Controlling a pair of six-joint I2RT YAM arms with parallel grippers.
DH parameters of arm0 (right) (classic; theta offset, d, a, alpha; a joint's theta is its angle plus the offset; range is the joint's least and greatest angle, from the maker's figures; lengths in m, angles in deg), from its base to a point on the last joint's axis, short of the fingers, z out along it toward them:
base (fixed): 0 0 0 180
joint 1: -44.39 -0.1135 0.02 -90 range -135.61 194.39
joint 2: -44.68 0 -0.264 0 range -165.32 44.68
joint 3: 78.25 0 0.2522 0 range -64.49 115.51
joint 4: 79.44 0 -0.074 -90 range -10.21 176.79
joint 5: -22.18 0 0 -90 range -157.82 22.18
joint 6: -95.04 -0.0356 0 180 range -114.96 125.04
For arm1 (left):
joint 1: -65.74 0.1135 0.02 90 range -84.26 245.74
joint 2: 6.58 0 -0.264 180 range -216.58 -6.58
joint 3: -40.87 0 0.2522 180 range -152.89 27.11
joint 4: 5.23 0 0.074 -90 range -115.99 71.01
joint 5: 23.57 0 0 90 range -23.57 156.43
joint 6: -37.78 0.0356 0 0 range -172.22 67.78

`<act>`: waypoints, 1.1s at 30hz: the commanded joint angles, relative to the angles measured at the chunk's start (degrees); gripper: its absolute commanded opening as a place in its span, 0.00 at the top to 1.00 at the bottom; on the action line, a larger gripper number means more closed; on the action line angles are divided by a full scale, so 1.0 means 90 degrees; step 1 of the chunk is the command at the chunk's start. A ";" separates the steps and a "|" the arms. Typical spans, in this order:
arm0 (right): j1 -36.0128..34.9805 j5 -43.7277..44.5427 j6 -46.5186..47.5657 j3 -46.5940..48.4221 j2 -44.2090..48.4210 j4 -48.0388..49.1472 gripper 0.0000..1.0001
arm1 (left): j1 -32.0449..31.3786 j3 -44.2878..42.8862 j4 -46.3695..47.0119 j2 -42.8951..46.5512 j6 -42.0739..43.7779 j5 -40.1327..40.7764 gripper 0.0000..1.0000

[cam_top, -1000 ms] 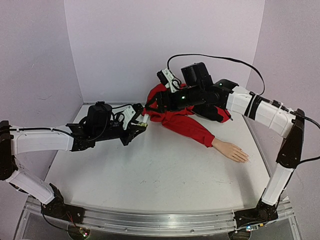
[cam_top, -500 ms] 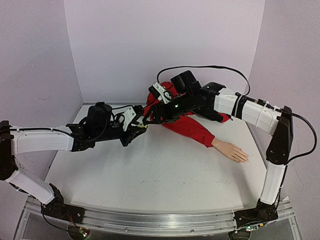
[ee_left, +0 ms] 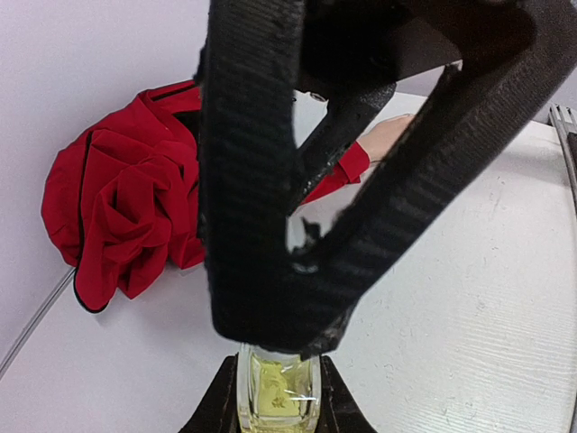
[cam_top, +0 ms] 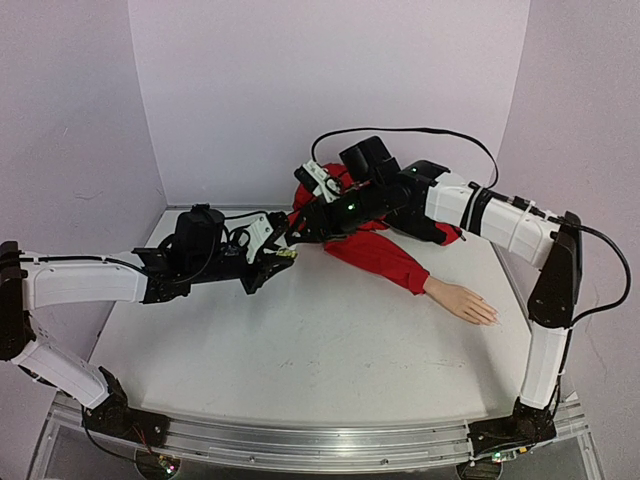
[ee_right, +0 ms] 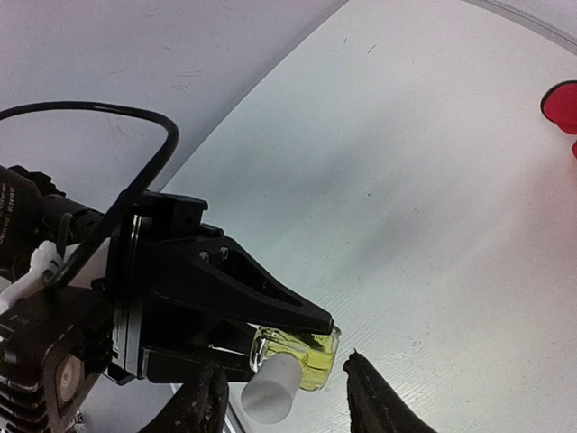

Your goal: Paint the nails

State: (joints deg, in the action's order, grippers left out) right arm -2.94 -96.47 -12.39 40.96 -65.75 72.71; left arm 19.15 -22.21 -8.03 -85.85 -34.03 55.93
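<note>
The bottle is clear with yellow liquid inside and has a white cap, while the left tool is matte black. The jacket is bright red with a thin black edge, and the mannequin hand is a pale skin tone. The surface is white with faint grey scuffs, and the walls are pale lilac.

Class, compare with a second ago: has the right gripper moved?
Yes. The right gripper has shifted left across the red jacket, toward the bottle in the left gripper.
</note>
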 commanded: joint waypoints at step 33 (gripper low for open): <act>-0.0026 -0.0310 0.0200 0.0191 -0.0020 0.0002 0.88 | -0.0048 -0.0025 0.0199 0.0190 -0.0030 0.0003 1.00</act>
State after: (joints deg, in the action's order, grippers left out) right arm -2.94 -98.65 -11.21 41.15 -66.93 72.60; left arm 19.00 -22.19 -8.29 -85.83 -34.05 55.97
